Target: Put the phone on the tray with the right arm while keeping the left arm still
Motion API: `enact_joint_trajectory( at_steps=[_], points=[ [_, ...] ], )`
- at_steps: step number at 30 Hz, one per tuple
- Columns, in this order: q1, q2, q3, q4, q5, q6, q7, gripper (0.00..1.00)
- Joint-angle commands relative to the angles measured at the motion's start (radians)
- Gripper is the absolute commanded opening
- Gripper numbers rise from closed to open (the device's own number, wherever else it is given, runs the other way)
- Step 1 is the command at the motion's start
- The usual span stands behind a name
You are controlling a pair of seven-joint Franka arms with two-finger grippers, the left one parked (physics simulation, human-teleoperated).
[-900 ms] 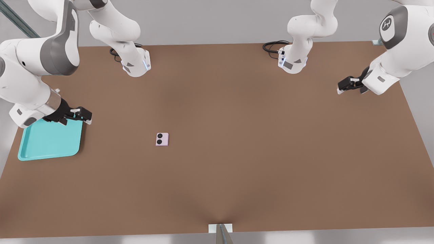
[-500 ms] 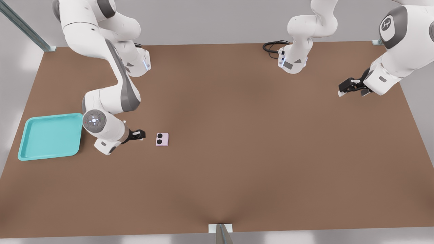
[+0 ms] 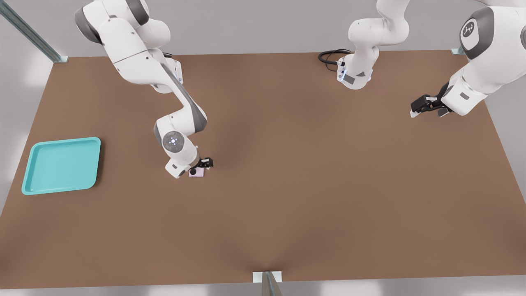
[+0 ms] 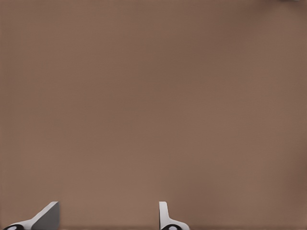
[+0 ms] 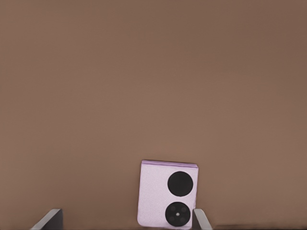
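Brown tabletop (image 3: 312,197); grey walls; fingers (image 5: 200,220) spread wide, empty, above phone (image 5: 168,194).

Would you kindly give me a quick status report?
Gripper open, low over the phone. Phone flat on table, not gripped. Tray sits apart at front view's left. Nothing between them.

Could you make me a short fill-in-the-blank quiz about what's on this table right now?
1. The tool hangs directly above the ____.
2. The pink phone shows ____ black lenses.
3. The tray is coloured ____.
4. The phone lies on the ____, not in the tray.

Missing words: phone; two; turquoise; table
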Motion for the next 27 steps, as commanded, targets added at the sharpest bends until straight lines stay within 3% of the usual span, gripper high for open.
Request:
enact_joint_trajectory(
  at_steps=[1, 12, 26, 27],
  points=[
    [-0.007, -0.002, 0.000, -0.053, 0.000, 0.171, 0.298, 1.00],
    [-0.060, 0.063, 0.000, -0.164, -0.073, 0.319, 0.254, 1.00],
    [-0.063, 0.121, -0.001, -0.145, -0.122, 0.385, 0.254, 1.00],
    [-0.063, 0.121, -0.001, -0.145, -0.122, 0.385, 0.254, 0.93]
  ],
)
